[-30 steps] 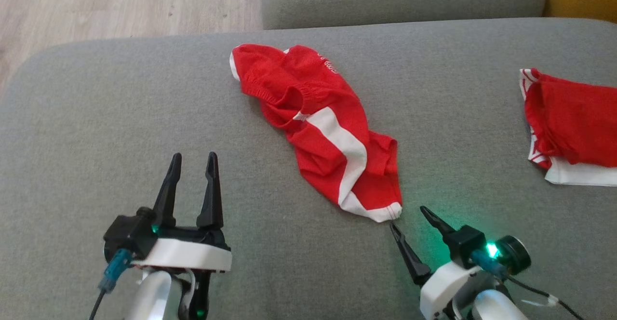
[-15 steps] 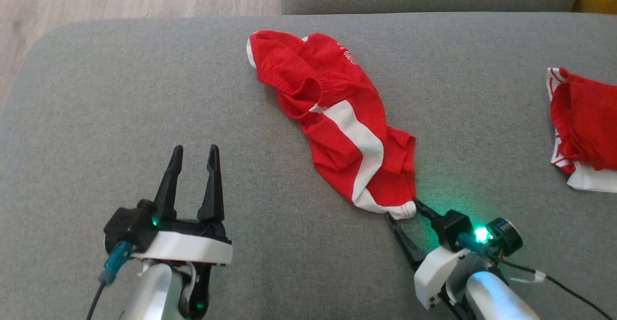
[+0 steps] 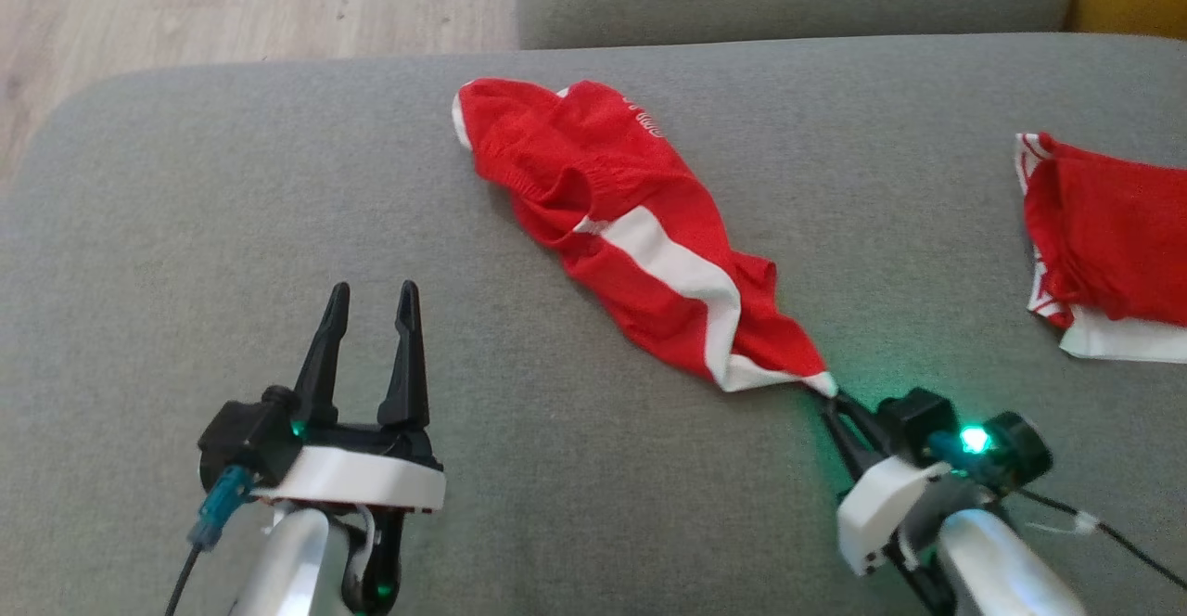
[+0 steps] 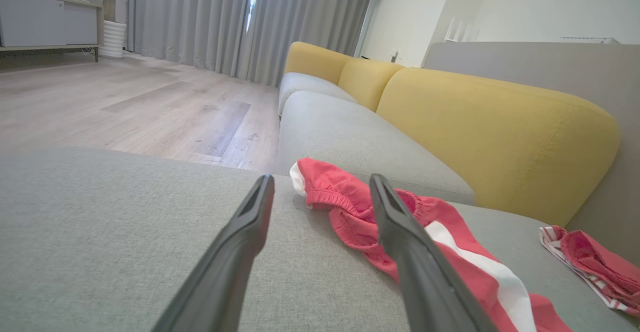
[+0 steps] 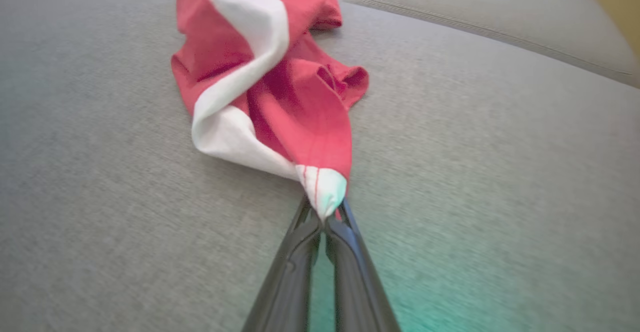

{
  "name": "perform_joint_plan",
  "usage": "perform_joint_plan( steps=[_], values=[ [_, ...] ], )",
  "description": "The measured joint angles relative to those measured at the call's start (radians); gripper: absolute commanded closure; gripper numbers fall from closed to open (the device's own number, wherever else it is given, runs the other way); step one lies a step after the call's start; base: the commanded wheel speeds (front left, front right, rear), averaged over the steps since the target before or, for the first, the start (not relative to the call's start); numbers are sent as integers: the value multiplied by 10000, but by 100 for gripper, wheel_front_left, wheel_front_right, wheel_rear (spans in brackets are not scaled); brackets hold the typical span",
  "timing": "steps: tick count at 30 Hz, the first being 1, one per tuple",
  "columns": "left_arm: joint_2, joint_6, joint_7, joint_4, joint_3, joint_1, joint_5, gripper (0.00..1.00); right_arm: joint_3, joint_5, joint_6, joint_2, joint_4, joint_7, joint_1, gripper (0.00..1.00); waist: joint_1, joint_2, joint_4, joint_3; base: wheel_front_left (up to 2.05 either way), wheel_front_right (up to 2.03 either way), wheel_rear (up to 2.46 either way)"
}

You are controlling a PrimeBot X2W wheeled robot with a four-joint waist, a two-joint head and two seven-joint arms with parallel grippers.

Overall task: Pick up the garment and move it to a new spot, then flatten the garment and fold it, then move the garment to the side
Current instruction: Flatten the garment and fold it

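Your right pincer (image 3: 827, 393) is clamped on the white hem corner of the garment (image 3: 631, 217). The left pincer (image 3: 371, 293) is wide and empty, over the near left of the seat cushion (image 3: 185, 189). The garment lies crumpled mid-cushion. It looks light and limp, so a one-corner pull will likely drag and bunch it; take the elastic waistband too.

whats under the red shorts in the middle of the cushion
The grey cushion shows all round the shorts; nothing pokes out. Anything beneath the bunched cloth is hidden.
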Motion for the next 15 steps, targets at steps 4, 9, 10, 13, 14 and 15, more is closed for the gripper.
perform_joint_plan(
  steps=[4, 9, 10, 13, 14, 15],
  values=[
    [0, 0, 0, 0, 4, 3, 2, 0, -270, 33, 0, -337, -203, 105, 80, 100, 0, 0, -225, -57, 0, 0, 0],
    [-2, -2, 0, 0, 8, 2, 19, 0, -713, 105, 0, -497, -384, 282, 398, 100, 0, 0, -471, -49, 0, 0, 0],
    [-2, -2, 0, 0, 8, 2, 44, 0, -794, 186, 0, -476, -405, 290, 442, 42, 0, 0, -513, -39, 0, 0, 0],
    [-2, -2, 0, 6, -23, 1, 86, 0, -1009, 410, 0, -401, -485, 355, 452, 0, 0, 0, -602, 3, 0, 0, 0],
    [-2, -2, 0, 15, -35, -1, 86, 0, -1081, 441, 0, -380, -493, 355, 451, 0, 0, 0, -621, 18, 0, 0, 0],
    [-2, -2, 0, 21, -40, -1, 86, 0, -1187, 437, 0, -359, -499, 355, 451, 0, 0, 0, -640, 33, 0, 0, 0]
  ],
)
